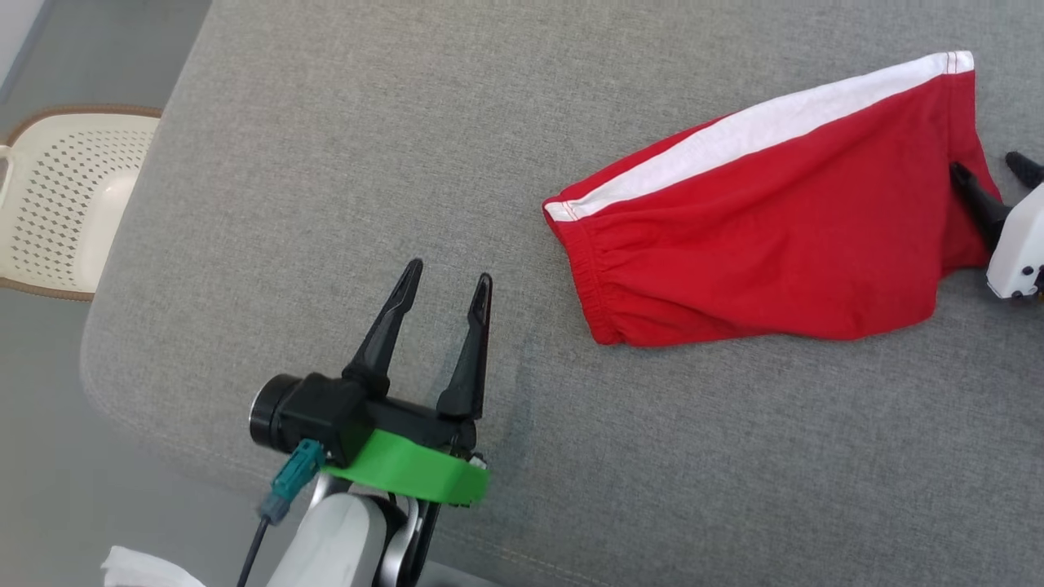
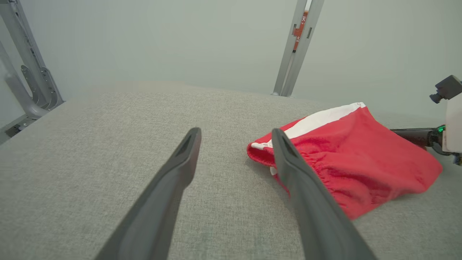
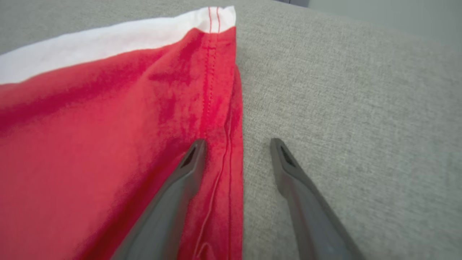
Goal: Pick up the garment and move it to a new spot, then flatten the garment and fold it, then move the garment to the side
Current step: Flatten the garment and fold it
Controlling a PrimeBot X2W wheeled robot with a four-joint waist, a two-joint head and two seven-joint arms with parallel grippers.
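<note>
I am looking at a grey woven cushion point(image 1: 326, 204) with a rounded near-left corner and a seam running along its near edge. Off its left side, over the grey floor point(image 1: 49, 456), sits a cream plastic basket point(image 1: 65, 204) with a perforated wall and a brown rim. A scrap of something white point(image 1: 147, 571) pokes in at the bottom edge; I cannot tell what it is. The left wrist view gives me a pale wall point(image 2: 162, 39) behind the cushion. A slanted metal post point(image 2: 288, 65) there carries an orange strip point(image 2: 299, 27), and a grey metal bracket point(image 2: 29, 83) stands at far left.
</note>
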